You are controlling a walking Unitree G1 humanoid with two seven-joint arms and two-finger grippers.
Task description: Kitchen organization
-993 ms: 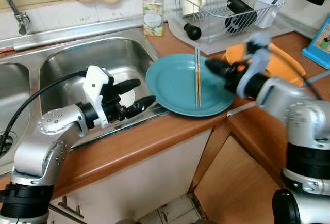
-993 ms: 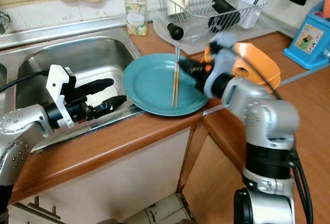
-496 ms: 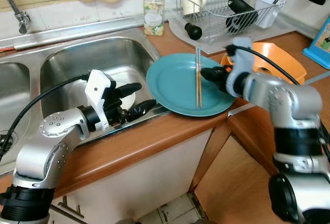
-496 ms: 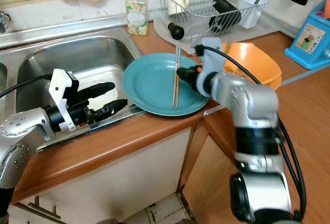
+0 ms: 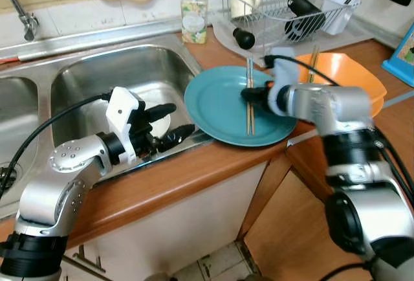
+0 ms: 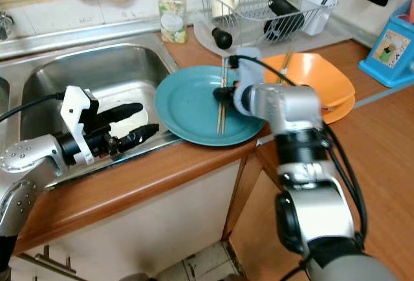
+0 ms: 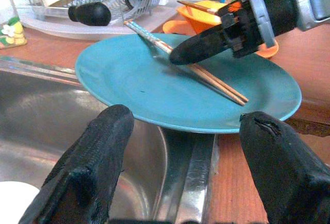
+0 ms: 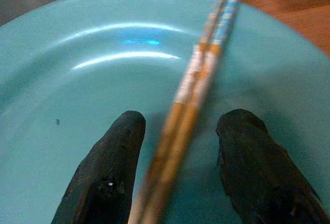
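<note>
The left gripper [image 5: 169, 120] hovers over the sink [image 5: 97, 74] edge, fingers apart and holding nothing. Beside it, a plate [image 5: 217, 109] sits on the bench [image 5: 187, 177] with chopsticks [image 5: 249, 100] lying across it. The right gripper [image 8: 178, 167] is low over the plate, fingers apart, one each side of the chopsticks. An orange bowl [image 5: 352, 77] lies further right.

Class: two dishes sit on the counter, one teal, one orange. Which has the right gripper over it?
The teal plate. The right gripper straddles the chopsticks lying on it; the orange bowl sits behind.
</note>
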